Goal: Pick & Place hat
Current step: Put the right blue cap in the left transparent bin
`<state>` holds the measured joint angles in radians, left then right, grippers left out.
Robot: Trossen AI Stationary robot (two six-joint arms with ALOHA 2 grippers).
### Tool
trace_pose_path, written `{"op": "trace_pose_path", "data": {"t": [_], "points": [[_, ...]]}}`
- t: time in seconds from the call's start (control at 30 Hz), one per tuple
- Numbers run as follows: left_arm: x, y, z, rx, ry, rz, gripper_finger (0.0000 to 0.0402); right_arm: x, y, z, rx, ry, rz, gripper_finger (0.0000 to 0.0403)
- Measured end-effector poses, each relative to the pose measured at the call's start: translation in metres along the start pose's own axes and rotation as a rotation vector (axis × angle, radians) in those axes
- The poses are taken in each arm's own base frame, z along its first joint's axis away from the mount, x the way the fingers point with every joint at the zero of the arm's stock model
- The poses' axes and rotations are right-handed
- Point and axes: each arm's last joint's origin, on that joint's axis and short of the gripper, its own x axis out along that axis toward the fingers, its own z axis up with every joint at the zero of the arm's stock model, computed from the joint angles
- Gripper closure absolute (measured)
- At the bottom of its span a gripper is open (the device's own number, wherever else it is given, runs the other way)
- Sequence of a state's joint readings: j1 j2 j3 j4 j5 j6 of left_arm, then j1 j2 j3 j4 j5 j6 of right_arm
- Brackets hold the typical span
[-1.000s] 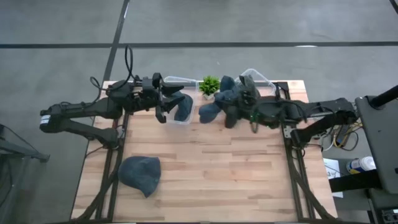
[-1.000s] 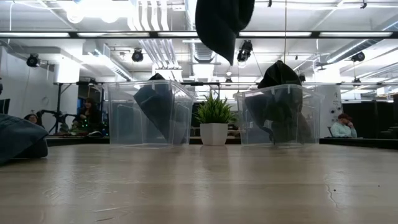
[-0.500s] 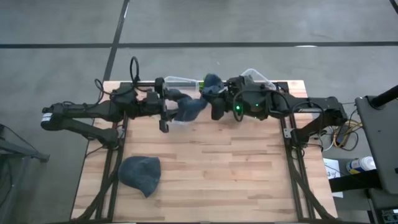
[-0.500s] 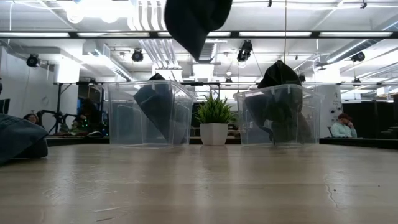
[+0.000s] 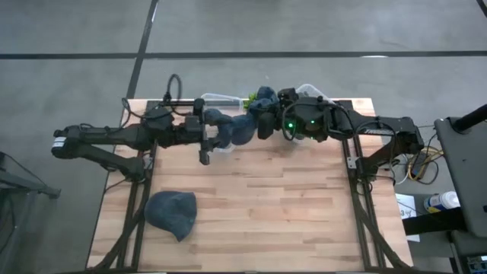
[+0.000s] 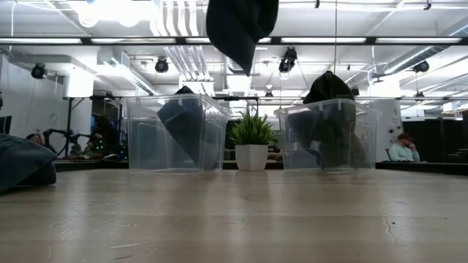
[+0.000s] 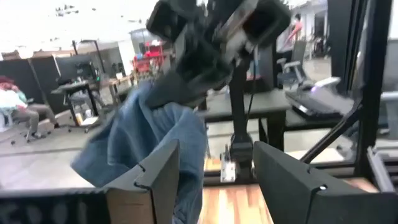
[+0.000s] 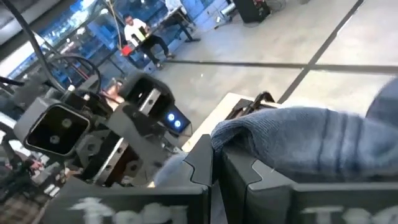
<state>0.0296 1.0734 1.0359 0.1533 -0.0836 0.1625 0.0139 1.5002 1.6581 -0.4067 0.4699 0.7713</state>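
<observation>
Hat (image 5: 242, 129) — pinched in right end effector (image 5: 262, 126), hanging before wide left end effector (image 5: 204, 138).

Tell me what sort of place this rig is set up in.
Probably an open lab or workshop hall: exposed ceiling ducts with strip lights overhead, people seated at desks behind the wooden table, and a bare concrete floor around it.
</observation>
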Motion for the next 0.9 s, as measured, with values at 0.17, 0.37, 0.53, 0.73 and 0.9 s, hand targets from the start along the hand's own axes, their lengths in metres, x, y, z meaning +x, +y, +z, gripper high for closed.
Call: {"op": "trace_pose_path", "data": {"t": [0.17, 0.37, 0.53, 0.73, 0.9], "points": [[0.009, 0.001, -0.008, 0.013, 0.038, 0.084, 0.0204, 0.012, 0.001, -0.009, 0.01, 0.041, 0.008, 0.0394], [0.02, -0.002, -0.015, 0.022, 0.097, 0.078, 0.0204, 0.029, 0.006, -0.02, 0.037, 0.069, 0.068, 0.0394], [0.025, -0.002, -0.016, 0.017, 0.152, 0.083, 0.0204, 0.031, 0.007, -0.02, 0.047, 0.063, 0.085, 0.0394], [0.024, 0.0, -0.018, 0.011, 0.233, 0.148, 0.0205, 0.028, 0.008, -0.018, 0.041, 0.077, 0.105, 0.0394], [0.021, 0.004, -0.015, -0.022, 0.297, 0.226, 0.0232, 0.026, 0.009, -0.017, 0.045, 0.086, 0.126, 0.0394]]}}
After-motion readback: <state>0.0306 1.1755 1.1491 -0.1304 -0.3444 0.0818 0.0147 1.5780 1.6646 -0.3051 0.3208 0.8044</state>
